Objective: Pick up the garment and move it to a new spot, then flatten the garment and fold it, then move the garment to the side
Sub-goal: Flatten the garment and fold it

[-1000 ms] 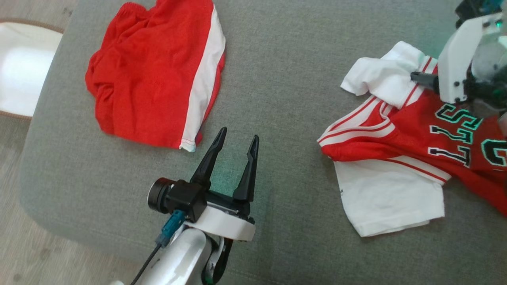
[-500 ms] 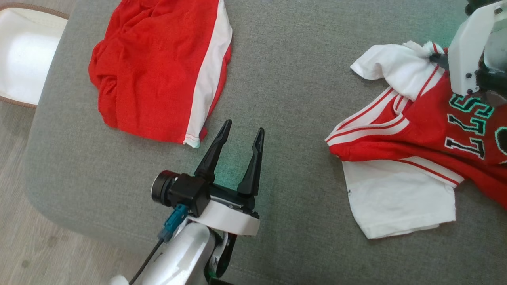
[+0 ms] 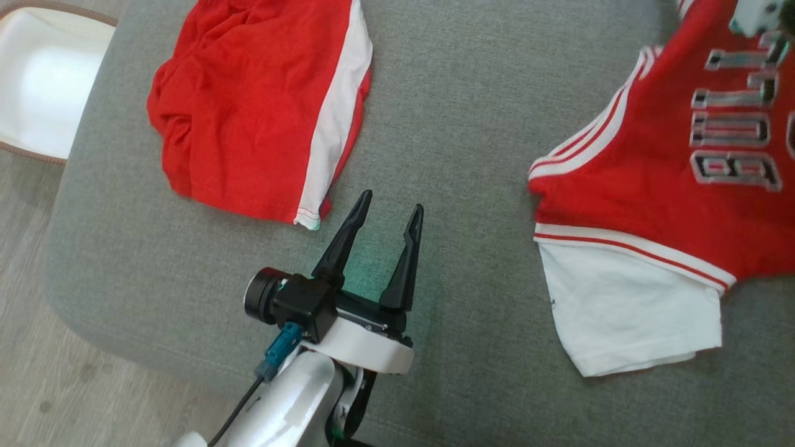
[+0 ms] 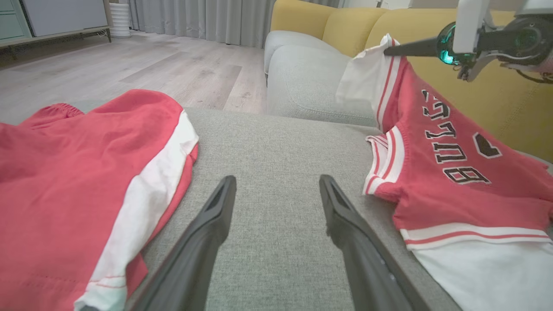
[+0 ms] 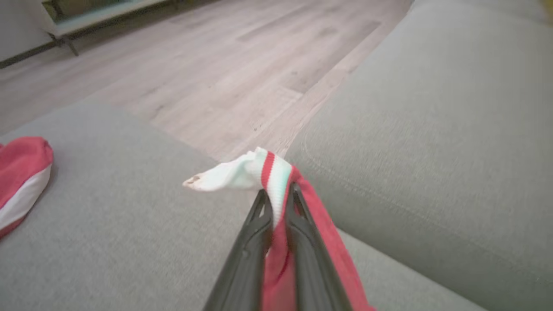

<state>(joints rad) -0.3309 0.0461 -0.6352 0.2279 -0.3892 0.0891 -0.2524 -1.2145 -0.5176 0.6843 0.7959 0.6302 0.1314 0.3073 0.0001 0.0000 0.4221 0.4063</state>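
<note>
Now the jersey (image 3: 646, 186) has been clamped by the right gripper (image 5: 278, 192) and lifted, so the pick-up seems begun. The left gripper (image 3: 391, 202) is held apart.

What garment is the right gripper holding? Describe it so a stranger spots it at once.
On the grey cushion, look to the robot's right, where the right gripper pinches a white, red-striped edge. That is the red jersey with white sleeves; black block lettering sets it apart from the plain red shorts with a white stripe, lying left.
</note>
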